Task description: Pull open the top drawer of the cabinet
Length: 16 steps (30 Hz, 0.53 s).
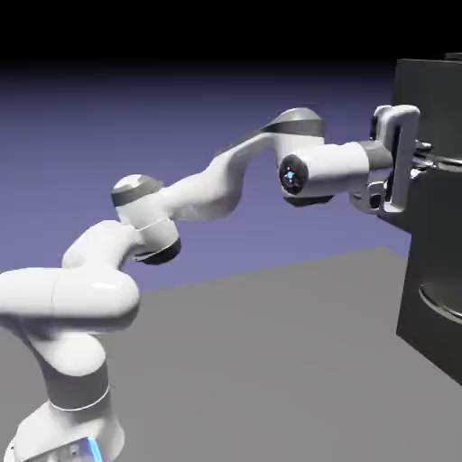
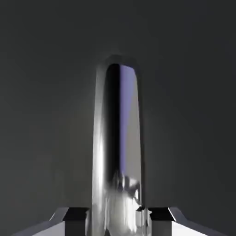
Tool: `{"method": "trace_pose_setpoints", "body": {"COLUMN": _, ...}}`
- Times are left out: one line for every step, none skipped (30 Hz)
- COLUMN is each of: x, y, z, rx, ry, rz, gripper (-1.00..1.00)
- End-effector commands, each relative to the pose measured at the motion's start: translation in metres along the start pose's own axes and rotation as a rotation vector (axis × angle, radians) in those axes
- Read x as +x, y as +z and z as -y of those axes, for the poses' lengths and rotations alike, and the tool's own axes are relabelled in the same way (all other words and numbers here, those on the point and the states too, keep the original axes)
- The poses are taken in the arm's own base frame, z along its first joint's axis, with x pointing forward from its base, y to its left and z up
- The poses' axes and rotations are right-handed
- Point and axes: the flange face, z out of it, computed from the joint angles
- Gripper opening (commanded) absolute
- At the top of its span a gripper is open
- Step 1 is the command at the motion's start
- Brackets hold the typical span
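And here we are at the cabinet (image 1: 431, 244), standing tall and nearly black at the exterior view's right, partly cut off by the picture's edge. The white arm (image 1: 203, 192) rises from the lower left, bends over at its raised joints and stretches right across, well above the grey table (image 1: 262, 361). Out at the far end, the jaws (image 1: 422, 161) are closed on the handle (image 1: 447, 164), the silvery curved bar on the top drawer (image 1: 436, 117)! That drawer sits in the upper part of the cabinet, at the side facing the arm, its dark front rising above the bar.

Over to the hand view, and what a close look: the bar runs large up the middle, shiny as you like, with a black band, a violet-blue streak and a pale grey patch mirrored in it. One fingertip on each side of it down at the bottom edge, the bar between them, and plain dark drawer front filling everything around.

Down below, a second curved silvery handle (image 1: 442, 305) crosses the lower front of the cabinet, well apart from the jaws.
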Motion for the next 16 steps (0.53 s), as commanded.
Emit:
{"method": "trace_pose_setpoints", "body": {"x": 0.000, "y": -0.011, "z": 0.000, "rx": -0.002, "ry": 0.000, "rz": -0.003, "gripper": -1.00}}
{"method": "trace_pose_setpoints", "body": {"x": 0.000, "y": -0.022, "z": 0.000, "rx": -0.002, "ry": 0.000, "rz": -0.003, "gripper": -1.00}}
{"method": "trace_pose_setpoints", "body": {"x": 0.000, "y": -0.033, "z": 0.000, "rx": -0.002, "ry": 0.000, "rz": -0.003, "gripper": -1.00}}
{"method": "trace_pose_setpoints", "body": {"x": 0.000, "y": -0.045, "z": 0.000, "rx": -0.002, "ry": 0.000, "rz": -0.003, "gripper": -1.00}}
{"method": "trace_pose_setpoints", "body": {"x": 0.000, "y": -0.057, "z": 0.000, "rx": -0.002, "ry": 0.000, "rz": -0.003, "gripper": -1.00}}
{"method": "trace_pose_setpoints", "body": {"x": 0.000, "y": -0.068, "z": 0.000, "rx": -0.002, "ry": 0.000, "rz": -0.003, "gripper": -1.00}}
{"method": "trace_pose_setpoints", "body": {"x": 0.000, "y": -0.081, "z": 0.000, "rx": -0.002, "ry": 0.000, "rz": -0.003, "gripper": -1.00}}
{"method": "trace_pose_setpoints", "body": {"x": 0.000, "y": -0.093, "z": 0.000, "rx": -0.002, "ry": 0.000, "rz": -0.003, "gripper": -1.00}}
{"method": "trace_pose_setpoints", "body": {"x": 0.000, "y": -0.106, "z": 0.000, "rx": -0.002, "ry": 0.000, "rz": -0.003, "gripper": -1.00}}
{"method": "trace_pose_setpoints", "body": {"x": 0.000, "y": -0.118, "z": 0.000, "rx": -0.002, "ry": 0.000, "rz": -0.003, "gripper": -1.00}}
{"method": "trace_pose_setpoints", "body": {"x": 0.000, "y": -0.131, "z": 0.000, "rx": -0.002, "ry": 0.000, "rz": -0.003, "gripper": -1.00}}
{"method": "trace_pose_setpoints", "body": {"x": 0.000, "y": -0.141, "z": 0.000, "rx": -0.002, "ry": 0.000, "rz": -0.003, "gripper": -1.00}}
{"method": "trace_pose_setpoints", "body": {"x": 0.000, "y": -0.141, "z": 0.000, "rx": -0.002, "ry": 0.000, "rz": -0.003, "gripper": 1.00}}
{"method": "trace_pose_setpoints", "body": {"x": 0.000, "y": -0.141, "z": 0.000, "rx": -0.002, "ry": 0.000, "rz": -0.003, "gripper": 1.00}}
{"method": "trace_pose_setpoints", "body": {"x": -0.001, "y": -0.155, "z": 0.001, "rx": -0.001, "ry": -0.002, "rz": -0.003, "gripper": 1.00}}
{"method": "trace_pose_setpoints", "body": {"x": -0.001, "y": -0.169, "z": 0.001, "rx": -0.001, "ry": -0.003, "rz": -0.004, "gripper": 1.00}}
